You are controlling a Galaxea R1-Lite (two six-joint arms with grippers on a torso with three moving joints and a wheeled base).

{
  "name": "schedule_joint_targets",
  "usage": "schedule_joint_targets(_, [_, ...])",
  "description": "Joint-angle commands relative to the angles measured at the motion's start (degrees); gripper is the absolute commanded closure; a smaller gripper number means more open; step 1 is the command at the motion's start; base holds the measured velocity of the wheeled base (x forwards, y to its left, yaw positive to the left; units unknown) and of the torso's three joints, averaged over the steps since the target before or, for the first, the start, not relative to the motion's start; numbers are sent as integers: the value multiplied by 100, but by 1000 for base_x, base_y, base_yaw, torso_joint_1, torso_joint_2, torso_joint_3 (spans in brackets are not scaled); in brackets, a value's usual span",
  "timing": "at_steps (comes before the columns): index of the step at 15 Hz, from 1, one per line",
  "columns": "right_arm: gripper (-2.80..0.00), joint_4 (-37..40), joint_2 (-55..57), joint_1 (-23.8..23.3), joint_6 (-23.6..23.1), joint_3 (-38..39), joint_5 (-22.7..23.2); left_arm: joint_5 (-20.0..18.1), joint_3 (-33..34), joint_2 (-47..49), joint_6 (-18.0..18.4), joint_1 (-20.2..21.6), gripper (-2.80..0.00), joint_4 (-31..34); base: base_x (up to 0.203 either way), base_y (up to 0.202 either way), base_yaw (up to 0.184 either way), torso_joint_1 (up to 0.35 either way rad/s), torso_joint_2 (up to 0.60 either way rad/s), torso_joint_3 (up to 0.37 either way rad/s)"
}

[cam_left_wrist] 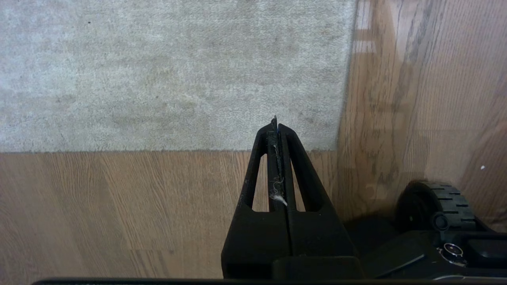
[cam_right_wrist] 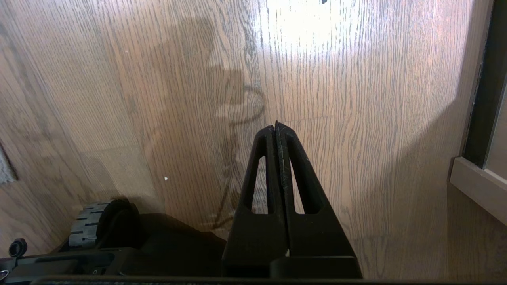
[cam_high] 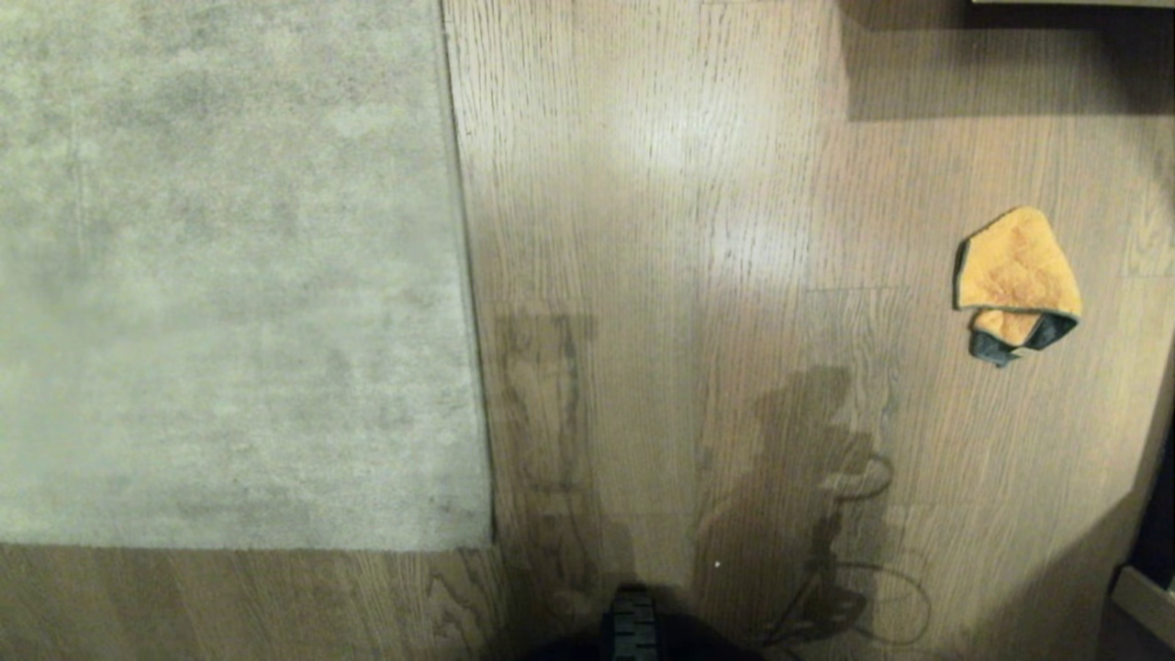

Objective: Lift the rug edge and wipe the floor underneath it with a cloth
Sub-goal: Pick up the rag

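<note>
nothing of the task was done yet, as far as you could see: on the left the rug edge [cam_high: 470, 303] lay flat on the floor [cam_high: 698, 229] w/ its corner down, no backing showing, and the left gripper [cam_left_wrist: 275, 123] hung above that corner w/ jaws pressed together, holding nothing. further right the right gripper [cam_right_wrist: 276, 127] hung over bare planks near the robot's wheel [cam_right_wrist: 85, 227], jaws also closed & empty, and at far right the cloth [cam_high: 1017, 280] sat crumpled on the wood, well apart from the rug, untouched. so you had it all left: grab cloth, lift edge, wipe underneath.
</note>
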Motion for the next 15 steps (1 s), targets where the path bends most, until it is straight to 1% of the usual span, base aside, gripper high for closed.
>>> schedule_joint_targets(1, [0, -2, -2, 1, 2, 0, -1, 0, 1, 4, -2, 0, 0, -1, 0, 0, 0, 0, 0, 0])
schedule_joint_targets(13, [0, -2, -2, 1, -16, 0, -1, 0, 1, 4, -2, 0, 0, -1, 0, 0, 0, 0, 0, 0])
schedule_joint_targets(15, [0, 7, -2, 1, -122, 0, 16, 0, 1, 4, -2, 0, 0, -1, 0, 0, 0, 0, 0, 0])
